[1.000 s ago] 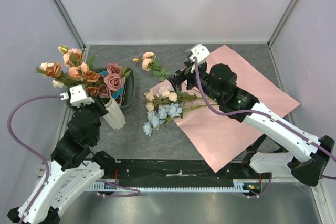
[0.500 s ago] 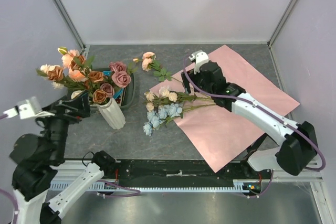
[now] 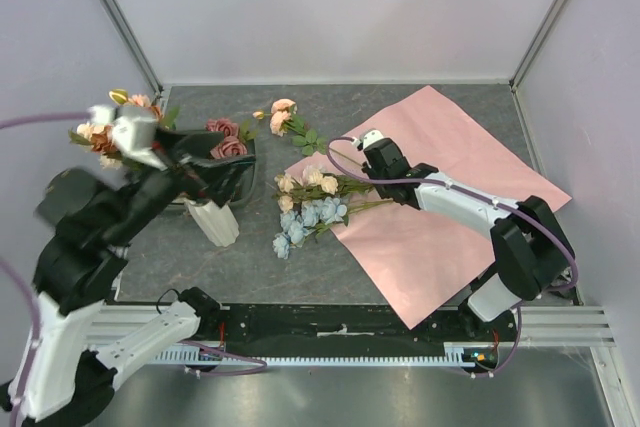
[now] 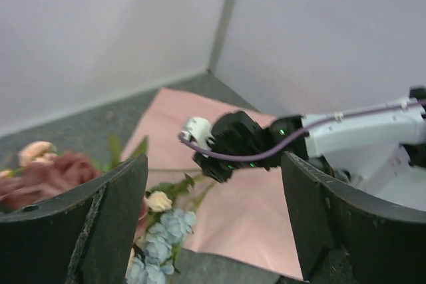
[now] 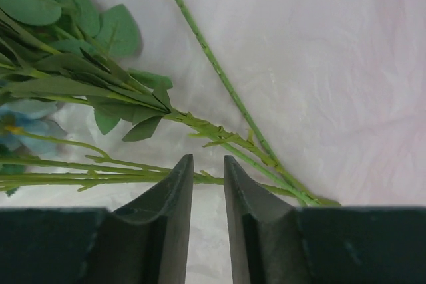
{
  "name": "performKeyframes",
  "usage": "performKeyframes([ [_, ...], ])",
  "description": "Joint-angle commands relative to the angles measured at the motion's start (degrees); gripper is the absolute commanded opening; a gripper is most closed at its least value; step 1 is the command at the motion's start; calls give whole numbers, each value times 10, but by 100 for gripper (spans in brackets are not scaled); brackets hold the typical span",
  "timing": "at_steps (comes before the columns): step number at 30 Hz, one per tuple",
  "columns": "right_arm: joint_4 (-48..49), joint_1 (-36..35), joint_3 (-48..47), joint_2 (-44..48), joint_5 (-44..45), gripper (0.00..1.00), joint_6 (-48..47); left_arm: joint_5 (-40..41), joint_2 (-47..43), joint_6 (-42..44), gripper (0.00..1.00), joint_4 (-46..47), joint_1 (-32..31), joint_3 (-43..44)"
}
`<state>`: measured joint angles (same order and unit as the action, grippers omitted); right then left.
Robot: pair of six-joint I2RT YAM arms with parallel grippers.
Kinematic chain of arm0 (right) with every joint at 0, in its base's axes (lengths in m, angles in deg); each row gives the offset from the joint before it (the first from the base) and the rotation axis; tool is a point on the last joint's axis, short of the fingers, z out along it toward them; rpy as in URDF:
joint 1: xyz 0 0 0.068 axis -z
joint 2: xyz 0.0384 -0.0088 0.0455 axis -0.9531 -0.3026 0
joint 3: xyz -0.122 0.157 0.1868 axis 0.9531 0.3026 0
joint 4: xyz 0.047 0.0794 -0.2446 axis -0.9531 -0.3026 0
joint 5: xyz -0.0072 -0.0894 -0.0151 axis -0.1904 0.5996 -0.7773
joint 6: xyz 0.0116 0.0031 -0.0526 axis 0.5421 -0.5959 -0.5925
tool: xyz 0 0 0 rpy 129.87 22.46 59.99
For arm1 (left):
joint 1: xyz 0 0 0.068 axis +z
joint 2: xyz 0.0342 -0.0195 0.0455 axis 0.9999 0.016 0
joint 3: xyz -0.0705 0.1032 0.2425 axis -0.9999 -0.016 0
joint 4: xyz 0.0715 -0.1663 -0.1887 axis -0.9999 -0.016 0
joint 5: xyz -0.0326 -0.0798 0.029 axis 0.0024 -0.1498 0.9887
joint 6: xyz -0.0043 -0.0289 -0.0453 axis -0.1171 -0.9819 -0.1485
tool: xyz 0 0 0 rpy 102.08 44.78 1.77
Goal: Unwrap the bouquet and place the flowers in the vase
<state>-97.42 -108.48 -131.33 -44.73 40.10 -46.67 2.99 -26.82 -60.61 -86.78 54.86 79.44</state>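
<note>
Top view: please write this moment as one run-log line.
left gripper: open, empty | right gripper: jaws narrow at stems, over pink paper | vase: holds roses

Vase (image 3: 218, 225) top is hidden behind blurred L arm (image 3: 100, 217); in R wrist view, flowers' (image 5: 80, 71) heads are cut off at left edge.

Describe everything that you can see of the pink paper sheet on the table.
The pink paper sheet lies flat and unfolded on the right half of the grey table, turned like a diamond, pink side up; the wrist view shows fine wrinkles. The flowers lie across its left edge, stems on the paper. The right pincer stands right above those stems; whether it touches the paper is unclear.
</note>
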Motion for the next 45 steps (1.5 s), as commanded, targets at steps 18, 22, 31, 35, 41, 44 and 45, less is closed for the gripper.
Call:
performKeyframes([
  [18,112,-1,-26,-125,1,40,-140,-199,46,-5,86,54,0,-60],
  [22,121,-2,-33,-126,-3,45,-146,-201,54,-8,86,52,0,-59],
  [31,113,-1,-35,-86,-13,54,-115,-199,58,-15,86,51,0,-58],
  [35,110,4,-36,-68,-17,54,-119,-199,57,-14,86,49,0,-59],
  [41,101,43,-66,-55,-52,49,-84,-197,55,-10,86,45,0,-61],
  [44,84,56,-136,-128,-110,50,-118,-197,57,-11,86,46,0,-63],
  [45,63,59,-155,-145,-134,50,-125,-197,58,-12,86,46,0,-63],
])
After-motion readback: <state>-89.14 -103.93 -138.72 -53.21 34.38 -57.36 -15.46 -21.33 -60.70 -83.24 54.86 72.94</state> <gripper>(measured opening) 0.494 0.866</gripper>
